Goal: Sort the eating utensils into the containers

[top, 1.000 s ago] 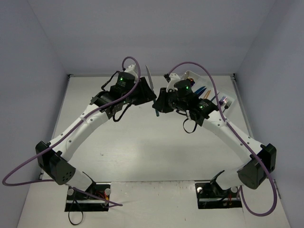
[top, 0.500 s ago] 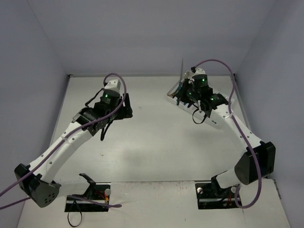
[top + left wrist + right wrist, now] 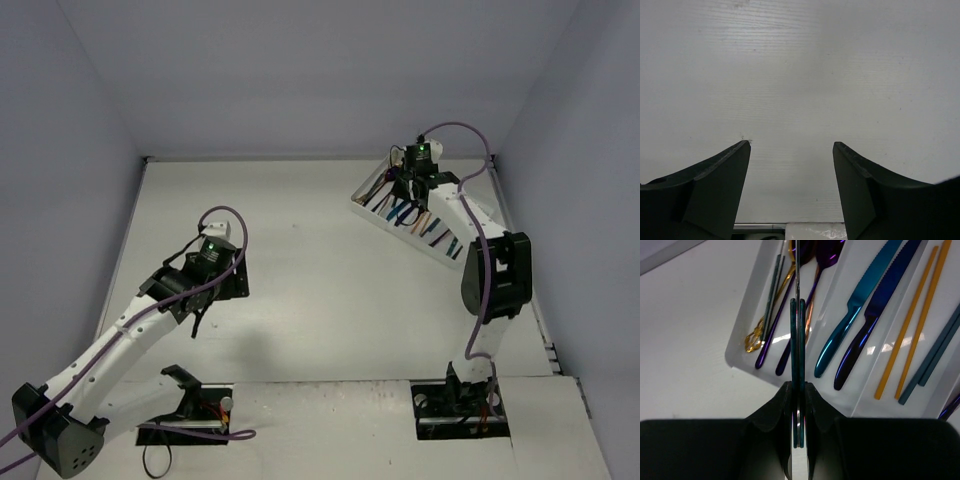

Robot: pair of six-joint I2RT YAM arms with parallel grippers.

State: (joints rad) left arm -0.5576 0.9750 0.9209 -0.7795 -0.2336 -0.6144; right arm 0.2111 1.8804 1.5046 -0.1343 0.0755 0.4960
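Observation:
My right gripper is shut on a thin teal utensil seen edge-on. Its slim tip points out over the left compartment of the white tray. That compartment holds a gold utensil and purple spoons. A teal knife and a blue knife lie in the middle one. Orange chopsticks and teal chopsticks fill the right one. From above, the right gripper hovers over the tray at the far right. My left gripper is open over bare table with nothing between its fingers.
The left arm is folded back at the near left, its gripper low over the table. The right arm reaches up along the right wall. The tray lies at an angle by the back right corner.
The two grippers were together at mid-table on one utensil. The left gripper opened and drew back to the near left. The right arm carried the utensil to the tray.

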